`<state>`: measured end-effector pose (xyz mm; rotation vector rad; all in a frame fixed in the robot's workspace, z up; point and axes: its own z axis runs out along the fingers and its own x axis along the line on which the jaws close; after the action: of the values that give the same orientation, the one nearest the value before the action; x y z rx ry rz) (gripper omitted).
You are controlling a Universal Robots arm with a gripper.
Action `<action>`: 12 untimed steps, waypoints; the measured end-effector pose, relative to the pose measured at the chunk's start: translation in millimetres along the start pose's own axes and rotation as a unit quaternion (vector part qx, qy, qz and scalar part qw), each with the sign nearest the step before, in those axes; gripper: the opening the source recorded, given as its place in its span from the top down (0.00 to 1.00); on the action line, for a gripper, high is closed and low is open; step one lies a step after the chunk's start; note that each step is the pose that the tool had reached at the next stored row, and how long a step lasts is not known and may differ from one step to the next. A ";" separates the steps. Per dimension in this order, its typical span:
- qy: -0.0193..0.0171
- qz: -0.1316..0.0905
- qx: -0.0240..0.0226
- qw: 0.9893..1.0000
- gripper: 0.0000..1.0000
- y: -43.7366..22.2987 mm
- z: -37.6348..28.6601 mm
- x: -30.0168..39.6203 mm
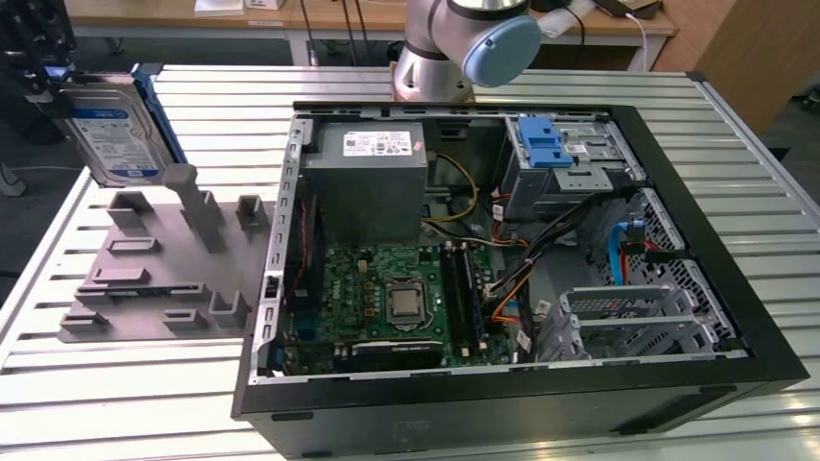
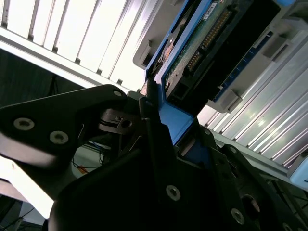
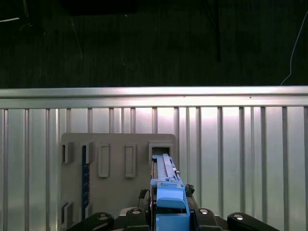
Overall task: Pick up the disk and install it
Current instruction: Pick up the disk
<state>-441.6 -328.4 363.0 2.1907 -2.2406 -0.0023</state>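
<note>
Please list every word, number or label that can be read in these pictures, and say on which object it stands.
No text can be read.
Label on the disk: white and blue, print too small to read.
Sticker on the power supply: print too small to read.
Sticker on the drive cage: print too small to read.

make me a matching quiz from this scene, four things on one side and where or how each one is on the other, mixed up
Things:
1. disk
2. grey holder
3. computer case
4. circuit board

States:
a. green, inside the case
b. open, insides showing
c. upright, clamped in the gripper
d. flat on the table, at the exterior view's left of the case

Pairs: 1-c, 2-d, 3-b, 4-a
</note>
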 end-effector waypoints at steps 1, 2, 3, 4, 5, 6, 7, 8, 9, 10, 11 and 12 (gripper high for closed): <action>0.000 0.000 0.000 1.000 0.64 0.0 -0.7 0.0; 0.000 0.000 0.000 1.000 0.64 0.0 -1.4 0.0; 0.000 0.000 0.000 1.000 0.64 0.0 -2.0 0.0; 0.000 0.000 0.000 1.000 0.64 0.0 -2.7 0.0; 0.000 0.000 0.000 1.000 0.64 0.0 -3.3 0.0; 0.000 0.000 0.000 1.000 0.64 0.0 -3.7 0.0; 0.000 0.000 0.000 1.000 0.64 0.0 -4.3 0.0; 0.000 0.000 0.000 1.000 0.64 0.0 -5.0 0.0; 0.000 0.000 0.000 1.000 0.64 0.0 -5.6 0.0; 0.000 0.000 0.000 1.000 0.64 0.0 -6.1 0.0; 0.000 0.000 0.000 1.000 0.64 0.0 -6.8 0.0; 0.000 0.000 0.000 1.000 0.64 0.0 -7.6 0.0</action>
<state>-441.6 -328.4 370.6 2.1907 -2.2406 -0.0024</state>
